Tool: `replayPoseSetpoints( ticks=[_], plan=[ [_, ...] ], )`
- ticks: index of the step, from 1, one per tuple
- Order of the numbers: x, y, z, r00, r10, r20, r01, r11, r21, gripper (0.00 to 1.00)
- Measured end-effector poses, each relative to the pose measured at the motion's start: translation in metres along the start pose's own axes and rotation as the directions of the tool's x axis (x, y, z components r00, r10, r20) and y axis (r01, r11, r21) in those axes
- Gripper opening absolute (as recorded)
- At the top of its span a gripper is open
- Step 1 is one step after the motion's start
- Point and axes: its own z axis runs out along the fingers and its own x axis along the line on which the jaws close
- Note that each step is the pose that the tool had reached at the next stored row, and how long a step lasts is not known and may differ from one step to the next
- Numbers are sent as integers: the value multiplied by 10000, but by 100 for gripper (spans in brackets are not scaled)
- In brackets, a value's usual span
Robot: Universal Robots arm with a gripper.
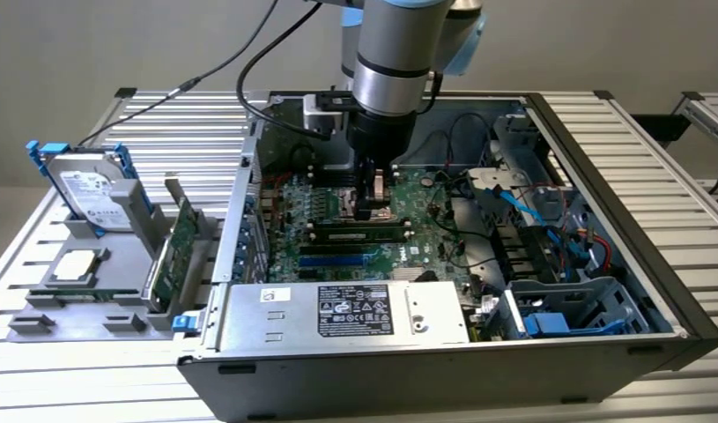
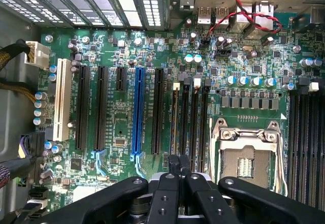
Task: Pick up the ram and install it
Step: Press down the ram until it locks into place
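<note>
Already seated, the ram (image 1: 356, 234) lies lengthwise in its slot directly below the gripper (image 2: 179, 165), whose fingers are pinched together, empty.

You have the open computer case (image 1: 640, 264) on the surface (image 1: 688, 159), with the motherboard (image 1: 335, 238) inside it. The power supply (image 1: 347, 313) sits in the case's near edge. A holder (image 1: 88, 282) with a hard drive (image 1: 88, 189) stands at the exterior view's left, beside the case.
</note>
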Motion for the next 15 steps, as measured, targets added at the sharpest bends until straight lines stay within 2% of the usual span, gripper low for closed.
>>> replayPoseSetpoints(
  ticks=[3, 4, 8, 12, 15],
  plan=[
    [2, -4, -3, 10000, -3, 6, 3, 10000, -1, 11],
    [8, -5, -4, 10000, 9, 28, -9, 10000, -1, 11],
    [7, -4, -4, 9989, 472, 81, -472, 9989, -10, 11],
    [7, -4, -7, 9945, 1039, 137, -1038, 9946, -34, 11],
    [7, -4, -10, 9890, 1468, 180, -1467, 9892, -54, 11]
  ],
)
